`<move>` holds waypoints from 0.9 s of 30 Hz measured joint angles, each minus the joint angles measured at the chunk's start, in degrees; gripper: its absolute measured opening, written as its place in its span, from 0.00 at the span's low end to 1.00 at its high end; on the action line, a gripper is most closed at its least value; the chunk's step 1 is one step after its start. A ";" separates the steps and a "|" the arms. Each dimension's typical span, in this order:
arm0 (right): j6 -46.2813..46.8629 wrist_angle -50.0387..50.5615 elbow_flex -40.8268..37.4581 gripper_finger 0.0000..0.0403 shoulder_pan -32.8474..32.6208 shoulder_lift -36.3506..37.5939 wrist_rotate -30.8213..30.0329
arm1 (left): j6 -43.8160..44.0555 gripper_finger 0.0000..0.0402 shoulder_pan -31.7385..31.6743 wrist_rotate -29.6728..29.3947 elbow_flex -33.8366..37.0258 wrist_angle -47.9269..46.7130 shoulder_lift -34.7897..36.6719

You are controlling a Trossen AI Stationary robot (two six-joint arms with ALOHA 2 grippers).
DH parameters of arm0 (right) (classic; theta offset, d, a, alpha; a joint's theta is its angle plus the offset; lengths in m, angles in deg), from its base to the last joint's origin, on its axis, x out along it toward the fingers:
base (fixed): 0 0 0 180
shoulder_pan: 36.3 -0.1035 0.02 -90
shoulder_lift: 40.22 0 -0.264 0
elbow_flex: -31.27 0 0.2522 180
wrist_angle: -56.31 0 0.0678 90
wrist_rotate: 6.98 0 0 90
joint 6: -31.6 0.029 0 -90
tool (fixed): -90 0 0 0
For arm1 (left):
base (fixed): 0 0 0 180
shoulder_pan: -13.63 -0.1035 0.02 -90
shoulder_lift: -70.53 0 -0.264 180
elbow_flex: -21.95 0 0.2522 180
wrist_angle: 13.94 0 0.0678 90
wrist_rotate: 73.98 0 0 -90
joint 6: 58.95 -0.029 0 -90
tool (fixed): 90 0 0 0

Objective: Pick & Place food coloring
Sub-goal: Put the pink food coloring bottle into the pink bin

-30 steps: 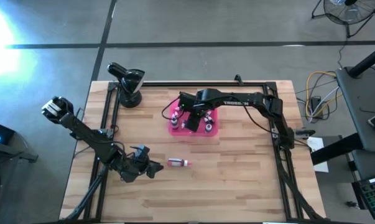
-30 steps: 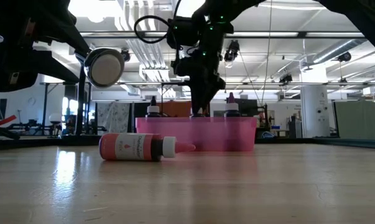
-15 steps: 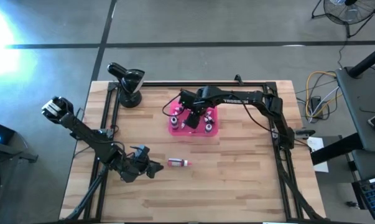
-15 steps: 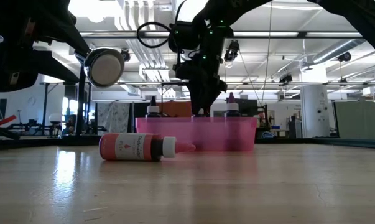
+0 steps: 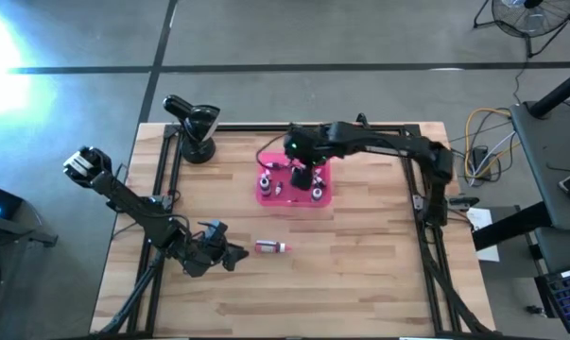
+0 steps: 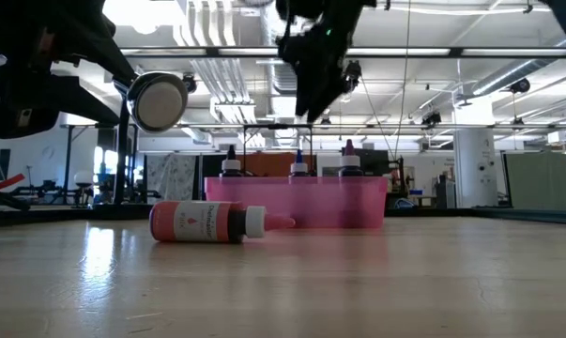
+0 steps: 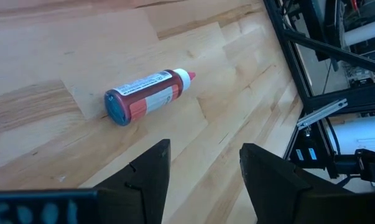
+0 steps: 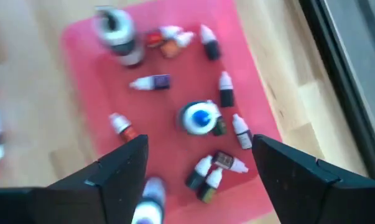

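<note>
A pink tray stands mid-table with several small food coloring bottles in it, some upright, some lying. A blue-capped bottle stands upright on the tray floor, between two others in the low view. My right gripper hovers open above the tray, touching nothing. A red bottle with a white cap lies on its side on the wood, nearer the front edge. My left gripper is open just left of that bottle, apart from it.
A black desk lamp sits at the far left corner of the table. Black frame rails run along the table's sides and far edge. Bare wood stretches along the near edge.
My right gripper has let go of the blue-capped bottle and risen straight up out of the tray. The bottle stays upright in the tray.
</note>
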 joint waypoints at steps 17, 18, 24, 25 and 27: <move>3.67 -29.26 -23.84 0.63 -24.42 10.50 0.17 | -5.57 0.42 -0.07 -3.20 0.00 0.04 0.00; 3.62 -31.73 -24.78 0.63 -25.08 9.58 0.09 | -5.58 0.42 -0.07 -3.20 0.00 0.05 0.00; 1.95 -36.29 -25.70 0.64 -27.52 3.43 0.08 | -4.93 0.42 -0.09 -3.15 0.00 0.33 0.00; 2.11 -36.41 -25.64 0.65 -27.59 2.43 0.03 | -4.67 0.42 -0.09 -3.15 0.00 0.30 0.00; 2.25 -37.01 -25.65 0.65 -27.56 0.37 0.00 | -4.46 0.42 -0.09 -3.13 0.00 0.33 0.00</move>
